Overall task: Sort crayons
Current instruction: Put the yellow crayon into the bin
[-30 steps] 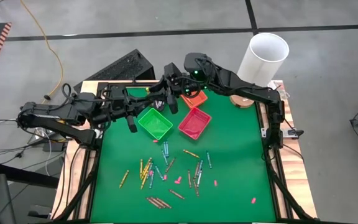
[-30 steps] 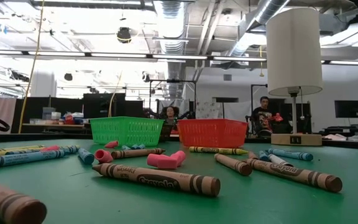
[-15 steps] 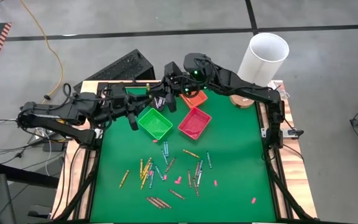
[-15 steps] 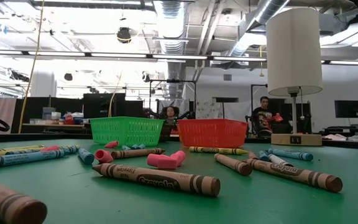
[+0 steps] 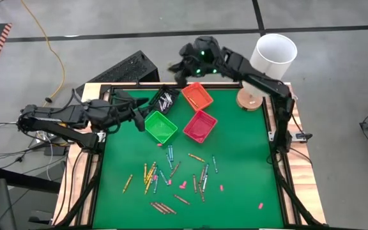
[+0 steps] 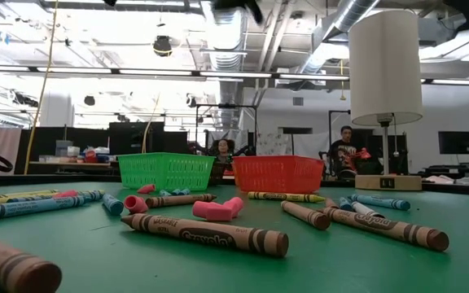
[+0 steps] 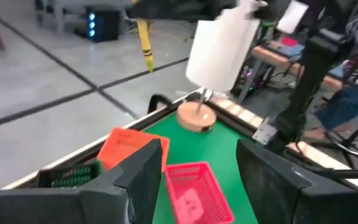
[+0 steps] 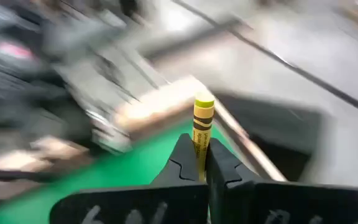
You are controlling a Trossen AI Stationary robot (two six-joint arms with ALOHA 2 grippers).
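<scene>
Many crayons [image 5: 171,172] lie loose on the green mat, among small pink bits; in the low view a brown one [image 6: 206,233] lies nearest. My right gripper [image 5: 176,69] is raised beyond the table's far edge, shut on a yellow crayon [image 8: 202,121] that also shows in the left wrist view [image 7: 146,46]. My left gripper [image 5: 139,118] stands open and holds nothing [image 7: 201,163], at the mat's far left beside the green bin [image 5: 160,126]. A dark bin [image 5: 165,99] holds grey and white crayons. My right gripper pinches the yellow crayon between its two fingers at one end [image 8: 201,142]; most of the stick shows past the fingertips. In the left wrist view the crayon hangs nearly upright below the gripper, lifted clear of the table and the bins.
An orange bin [image 5: 195,96] and a pink bin [image 5: 200,124] stand at the mat's far middle. A tall white cylinder [image 5: 270,56] rises from a round wooden base [image 5: 249,101] at the far right. A large black box stands behind the table. People sit in the room beyond [image 6: 347,150].
My right gripper has swung from above the bins, where it stood close to my left gripper, out past the table's far edge. My left gripper has moved only a little.
</scene>
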